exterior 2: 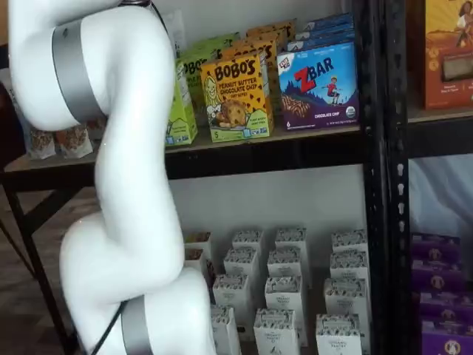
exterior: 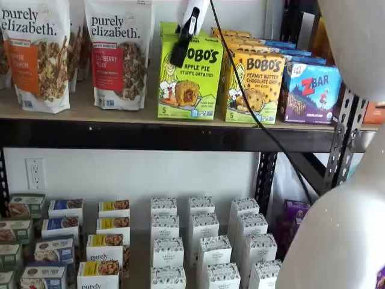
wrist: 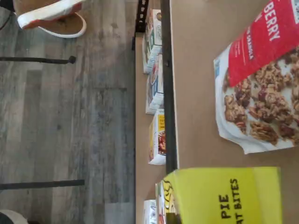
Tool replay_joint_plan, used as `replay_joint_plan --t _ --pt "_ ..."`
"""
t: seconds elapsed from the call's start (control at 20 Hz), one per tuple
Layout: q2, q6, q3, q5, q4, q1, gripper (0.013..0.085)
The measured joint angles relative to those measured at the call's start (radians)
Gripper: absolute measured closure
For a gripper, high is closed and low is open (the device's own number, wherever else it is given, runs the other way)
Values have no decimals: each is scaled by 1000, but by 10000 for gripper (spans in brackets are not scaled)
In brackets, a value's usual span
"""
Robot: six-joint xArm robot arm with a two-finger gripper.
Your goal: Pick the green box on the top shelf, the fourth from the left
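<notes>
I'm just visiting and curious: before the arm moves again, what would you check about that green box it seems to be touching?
1. Right target: gripper is at the green box, not the yellow Bobo's box: ok.
2. Fingers closed: ok.
3. Actually clamping the box: cannot tell.
4. Box upright on the top shelf: ok.
5. Neighbouring berry granola bag stands apart: ok.
6. Cable hangs across the yellow box: not ok.

Even bright indoor light; wrist view soft, slightly blurred.
</notes>
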State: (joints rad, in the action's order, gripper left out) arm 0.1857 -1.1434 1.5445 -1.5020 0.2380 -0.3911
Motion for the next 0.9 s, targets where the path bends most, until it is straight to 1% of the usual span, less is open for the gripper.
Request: replay_joint_plan --t 0.15,0.35,0.65,0.9 --pt "14 3 10 -35 11 3 770" --pt "44 3 0 -56 33 10 770" --pt "109 -14 -36 -83 61 40 770" --pt "154 -29 -65 -105 72 61 770"
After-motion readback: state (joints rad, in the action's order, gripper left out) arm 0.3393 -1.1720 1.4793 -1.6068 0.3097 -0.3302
